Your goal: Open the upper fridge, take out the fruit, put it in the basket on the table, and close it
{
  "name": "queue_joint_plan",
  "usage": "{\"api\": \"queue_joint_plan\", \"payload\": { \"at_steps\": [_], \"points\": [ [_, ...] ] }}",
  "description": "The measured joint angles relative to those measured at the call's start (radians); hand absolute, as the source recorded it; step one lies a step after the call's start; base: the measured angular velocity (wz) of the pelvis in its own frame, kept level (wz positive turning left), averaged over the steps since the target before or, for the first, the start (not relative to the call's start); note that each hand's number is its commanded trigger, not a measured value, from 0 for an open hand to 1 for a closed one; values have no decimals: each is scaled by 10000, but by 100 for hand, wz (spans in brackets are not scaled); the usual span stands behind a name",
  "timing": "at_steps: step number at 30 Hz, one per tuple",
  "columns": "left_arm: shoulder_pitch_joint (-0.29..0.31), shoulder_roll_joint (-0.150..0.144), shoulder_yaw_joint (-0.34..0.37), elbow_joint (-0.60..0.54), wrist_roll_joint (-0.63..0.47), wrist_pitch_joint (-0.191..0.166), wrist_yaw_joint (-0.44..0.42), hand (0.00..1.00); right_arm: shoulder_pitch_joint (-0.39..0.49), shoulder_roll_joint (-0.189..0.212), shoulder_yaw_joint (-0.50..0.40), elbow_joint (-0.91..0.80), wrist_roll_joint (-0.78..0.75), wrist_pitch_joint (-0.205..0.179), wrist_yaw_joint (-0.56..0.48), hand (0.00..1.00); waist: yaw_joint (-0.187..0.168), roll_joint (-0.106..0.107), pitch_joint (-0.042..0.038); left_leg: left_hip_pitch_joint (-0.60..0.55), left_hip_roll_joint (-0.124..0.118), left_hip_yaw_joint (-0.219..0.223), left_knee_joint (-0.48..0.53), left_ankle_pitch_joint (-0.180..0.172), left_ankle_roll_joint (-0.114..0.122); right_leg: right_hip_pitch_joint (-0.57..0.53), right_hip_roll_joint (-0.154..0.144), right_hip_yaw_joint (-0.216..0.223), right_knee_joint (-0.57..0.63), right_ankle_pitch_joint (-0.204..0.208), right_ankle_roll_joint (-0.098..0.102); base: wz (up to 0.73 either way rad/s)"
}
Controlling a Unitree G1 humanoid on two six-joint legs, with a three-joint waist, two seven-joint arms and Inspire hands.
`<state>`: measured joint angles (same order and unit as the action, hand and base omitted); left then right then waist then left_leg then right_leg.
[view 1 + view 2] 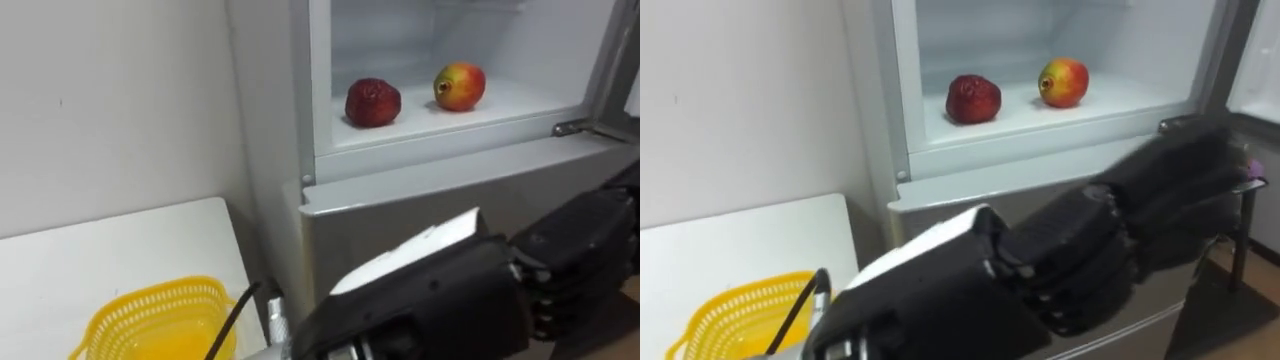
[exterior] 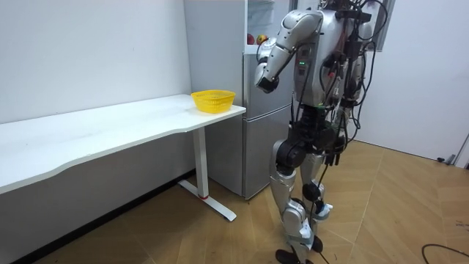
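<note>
The upper fridge compartment (image 1: 520, 105) stands open ahead of me. On its white shelf lie a dark red fruit (image 1: 373, 102) at the left and a red-and-yellow fruit (image 1: 460, 86) to its right, apart from each other. My left hand (image 1: 450, 290) hangs close below my eyes, lower than the shelf and in front of the fridge's lower door. I see its dark back, its fingers relaxed toward the right and nothing in it. In the room view I stand facing the fridge with this hand (image 2: 265, 77) raised at chest height.
A yellow mesh basket (image 1: 160, 320) sits on the end of the white table (image 1: 100, 250) to my left, right beside the fridge. The open fridge door (image 1: 620, 60) stands at the right edge. A white wall lies behind the table.
</note>
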<state>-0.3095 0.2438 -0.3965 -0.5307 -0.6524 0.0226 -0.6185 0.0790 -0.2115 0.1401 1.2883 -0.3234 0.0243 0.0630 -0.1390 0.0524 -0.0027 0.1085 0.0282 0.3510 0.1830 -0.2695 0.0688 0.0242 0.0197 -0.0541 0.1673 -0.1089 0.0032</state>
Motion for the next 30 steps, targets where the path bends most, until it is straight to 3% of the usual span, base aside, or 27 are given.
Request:
{"api": "queue_joint_plan", "payload": {
  "at_steps": [13,19,22,26,30],
  "points": [
    [72,3,20,-2,-14,-104,-34,0,214,-1,61,83,-23,-9,-457,0,73,92,-35,61,-6,-102,13,51,-64,160,7,-46,9,-47,-77,2],
    [410,98,168,-39,18,-103,-38,0,161,-3,227,70,18,-3,-476,0,247,95,-15,79,-37,-416,-8,57,-58,244,0,-182,11,-87,-96,7],
    [548,230,841,-187,110,-107,32,0,114,-5,221,146,-7,-5,-308,0,463,111,-5,72,-51,-576,-18,63,-68,278,-18,-282,23,-149,-103,13],
    [1227,329,1934,-472,374,-244,279,0,90,4,-55,253,-47,-15,-250,0,802,116,-1,75,-58,-847,12,105,-119,300,-28,-470,21,-212,-125,16],
    [1740,437,3530,-664,380,-320,880,0,121,0,-498,278,-54,-37,-269,0,1226,49,93,70,-66,-1118,36,143,-172,430,-35,-630,23,-337,-191,18]
  ]
}}
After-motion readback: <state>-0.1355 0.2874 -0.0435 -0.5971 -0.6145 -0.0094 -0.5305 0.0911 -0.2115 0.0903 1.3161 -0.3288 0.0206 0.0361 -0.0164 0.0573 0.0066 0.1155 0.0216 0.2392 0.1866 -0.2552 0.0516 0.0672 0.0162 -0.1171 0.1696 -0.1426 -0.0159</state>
